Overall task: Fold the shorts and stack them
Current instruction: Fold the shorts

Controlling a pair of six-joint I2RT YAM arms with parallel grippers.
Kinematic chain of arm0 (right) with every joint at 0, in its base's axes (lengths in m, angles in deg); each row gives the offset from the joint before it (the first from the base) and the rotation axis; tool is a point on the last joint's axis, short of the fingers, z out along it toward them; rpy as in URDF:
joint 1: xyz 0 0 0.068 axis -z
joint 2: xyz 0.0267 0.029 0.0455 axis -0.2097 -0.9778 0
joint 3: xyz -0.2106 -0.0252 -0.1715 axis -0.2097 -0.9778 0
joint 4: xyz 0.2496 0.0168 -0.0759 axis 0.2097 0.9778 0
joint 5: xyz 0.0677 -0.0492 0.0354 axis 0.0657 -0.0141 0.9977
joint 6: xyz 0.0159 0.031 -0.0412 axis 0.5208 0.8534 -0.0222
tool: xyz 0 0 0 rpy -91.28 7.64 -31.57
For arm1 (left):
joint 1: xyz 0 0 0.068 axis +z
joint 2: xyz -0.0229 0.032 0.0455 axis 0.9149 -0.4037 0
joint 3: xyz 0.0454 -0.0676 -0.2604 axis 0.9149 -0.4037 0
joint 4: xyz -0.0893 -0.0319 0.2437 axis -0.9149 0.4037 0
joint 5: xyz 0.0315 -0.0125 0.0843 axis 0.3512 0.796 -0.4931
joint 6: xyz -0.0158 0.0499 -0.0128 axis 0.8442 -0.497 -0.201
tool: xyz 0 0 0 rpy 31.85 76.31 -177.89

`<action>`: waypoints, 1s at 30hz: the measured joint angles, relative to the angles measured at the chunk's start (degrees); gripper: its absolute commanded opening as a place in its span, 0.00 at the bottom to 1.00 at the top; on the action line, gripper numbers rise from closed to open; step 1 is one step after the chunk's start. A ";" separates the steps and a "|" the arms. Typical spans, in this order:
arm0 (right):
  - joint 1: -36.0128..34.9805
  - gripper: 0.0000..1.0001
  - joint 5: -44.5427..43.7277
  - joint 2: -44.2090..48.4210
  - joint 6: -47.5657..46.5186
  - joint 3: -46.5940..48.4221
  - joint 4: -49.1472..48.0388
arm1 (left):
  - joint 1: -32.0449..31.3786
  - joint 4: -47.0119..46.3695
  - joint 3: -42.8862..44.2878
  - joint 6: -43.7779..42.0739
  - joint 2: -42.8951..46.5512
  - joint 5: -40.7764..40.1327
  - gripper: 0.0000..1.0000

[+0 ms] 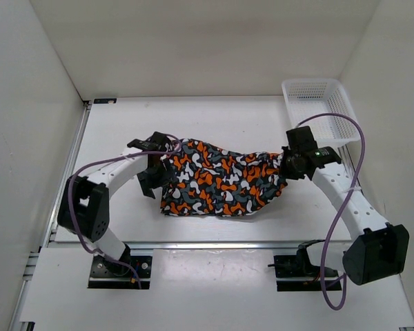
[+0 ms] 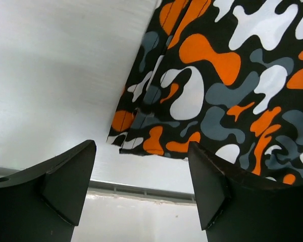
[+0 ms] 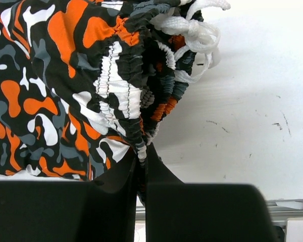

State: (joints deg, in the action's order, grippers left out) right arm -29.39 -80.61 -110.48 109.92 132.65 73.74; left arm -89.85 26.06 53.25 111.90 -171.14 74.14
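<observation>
The camouflage shorts (image 1: 221,181) in orange, white, grey and black lie in the middle of the table. My left gripper (image 1: 154,172) is open and empty at their left end; in the left wrist view the hem of the shorts (image 2: 212,91) lies just beyond the spread fingers (image 2: 65,186). My right gripper (image 1: 288,164) is shut on the elastic waistband at the right end. In the right wrist view the gathered waistband (image 3: 126,96) and its white drawstring (image 3: 192,30) rise from between the closed fingers (image 3: 164,174).
A white mesh basket (image 1: 321,110) stands at the back right, just behind my right arm. White walls enclose the table at left, right and back. A metal rail (image 1: 214,245) runs along the near table edge.
</observation>
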 measured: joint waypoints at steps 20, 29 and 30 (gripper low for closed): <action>-26.25 0.00 -7.50 -21.79 1.16 30.97 3.67 | 4.20 -6.29 2.67 -4.22 -14.19 -0.50 0.10; -36.79 0.00 -8.15 -41.86 1.14 54.90 5.07 | 7.04 -7.89 2.64 -5.40 -14.12 1.84 0.10; -37.24 0.00 -7.65 -43.98 1.07 57.00 4.94 | 7.41 -8.07 2.56 -5.60 -13.99 2.14 0.10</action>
State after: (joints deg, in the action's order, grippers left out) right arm -66.63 -88.26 -154.45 110.99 189.65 78.68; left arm -82.44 18.00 55.80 106.30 -185.13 76.28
